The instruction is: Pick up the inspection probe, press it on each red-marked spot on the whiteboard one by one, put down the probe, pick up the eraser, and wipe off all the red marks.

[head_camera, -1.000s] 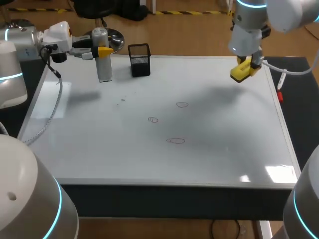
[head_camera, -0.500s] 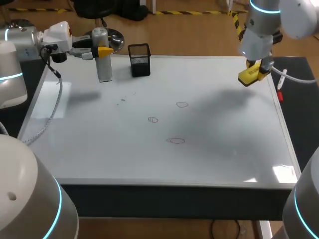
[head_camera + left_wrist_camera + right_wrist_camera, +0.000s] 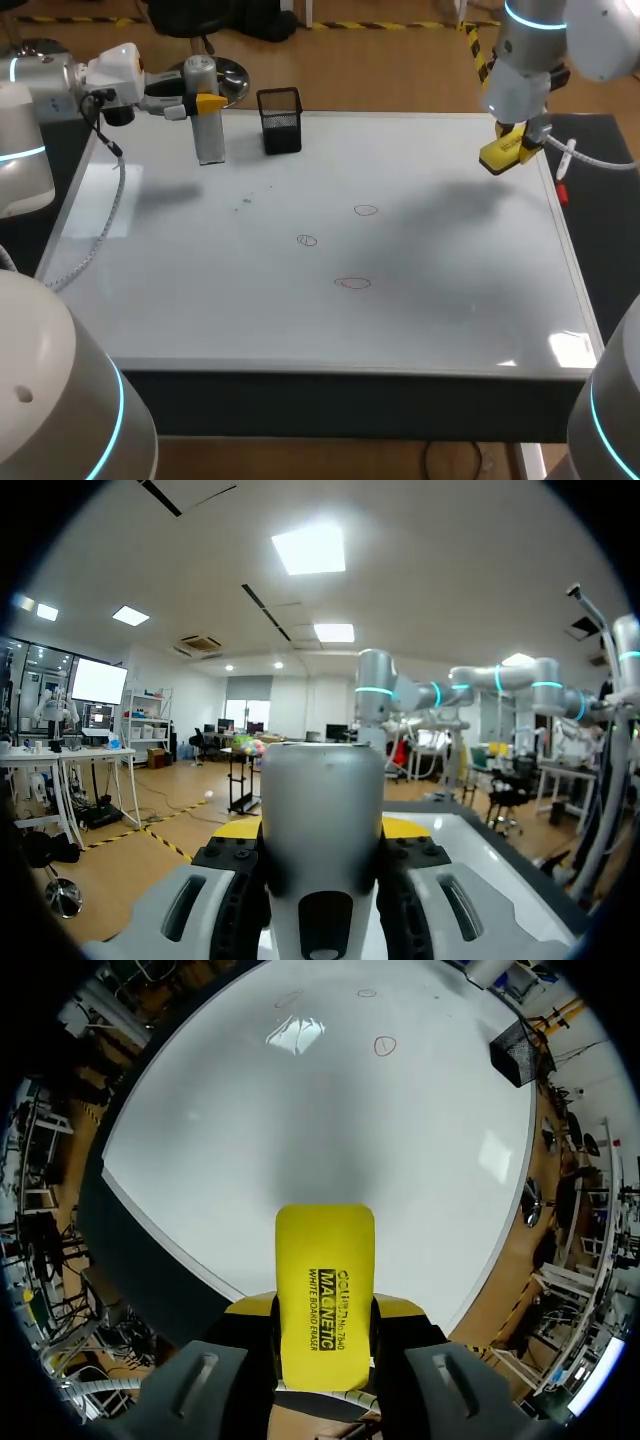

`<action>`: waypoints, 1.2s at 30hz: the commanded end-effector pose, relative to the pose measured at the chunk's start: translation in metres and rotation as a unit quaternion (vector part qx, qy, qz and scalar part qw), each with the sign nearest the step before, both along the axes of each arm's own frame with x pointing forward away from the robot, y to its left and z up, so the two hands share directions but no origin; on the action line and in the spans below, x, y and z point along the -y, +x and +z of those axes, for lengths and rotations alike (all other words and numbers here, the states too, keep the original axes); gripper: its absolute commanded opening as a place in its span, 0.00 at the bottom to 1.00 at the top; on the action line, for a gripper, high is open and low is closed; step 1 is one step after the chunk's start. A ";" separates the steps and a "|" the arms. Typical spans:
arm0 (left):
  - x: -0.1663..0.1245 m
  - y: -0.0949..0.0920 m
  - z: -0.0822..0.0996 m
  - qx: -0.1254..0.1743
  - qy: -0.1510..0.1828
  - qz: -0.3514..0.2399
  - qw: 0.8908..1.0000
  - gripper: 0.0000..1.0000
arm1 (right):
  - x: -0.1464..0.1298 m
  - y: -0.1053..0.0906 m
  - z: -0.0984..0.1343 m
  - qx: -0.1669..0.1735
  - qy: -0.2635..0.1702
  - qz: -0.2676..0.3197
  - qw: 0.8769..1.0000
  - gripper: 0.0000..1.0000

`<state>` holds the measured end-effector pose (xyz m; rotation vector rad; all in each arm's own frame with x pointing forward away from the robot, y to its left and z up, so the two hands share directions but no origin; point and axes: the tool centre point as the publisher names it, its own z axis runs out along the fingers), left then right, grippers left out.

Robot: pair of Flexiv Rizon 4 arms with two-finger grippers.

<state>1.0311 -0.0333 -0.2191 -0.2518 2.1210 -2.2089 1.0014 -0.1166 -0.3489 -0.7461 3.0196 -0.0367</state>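
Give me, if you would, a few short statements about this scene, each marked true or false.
1. The right gripper is shut on a yellow eraser. True.
2. The eraser is lying on the whiteboard. False: it is held up near the board's far right corner.
3. Three red marks show on the whiteboard. True.
4. The left gripper is open and empty. False: it is shut on the grey probe.
5. The black mesh cup stands at the board's near edge. False: it stands at the far edge, beside the probe.
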 end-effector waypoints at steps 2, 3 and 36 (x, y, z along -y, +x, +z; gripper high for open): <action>0.009 -0.008 0.006 0.012 -0.005 -0.012 1.000 0.00 | 0.001 0.000 0.001 0.000 -0.002 0.000 1.000 0.00; 0.013 -0.013 0.008 0.017 -0.002 -0.017 1.000 0.00 | 0.001 0.000 0.001 0.000 -0.002 0.000 1.000 0.00; 0.150 -0.138 -0.029 0.027 -0.075 -0.202 0.976 0.00 | 0.001 0.000 0.001 0.000 -0.002 0.000 1.000 0.00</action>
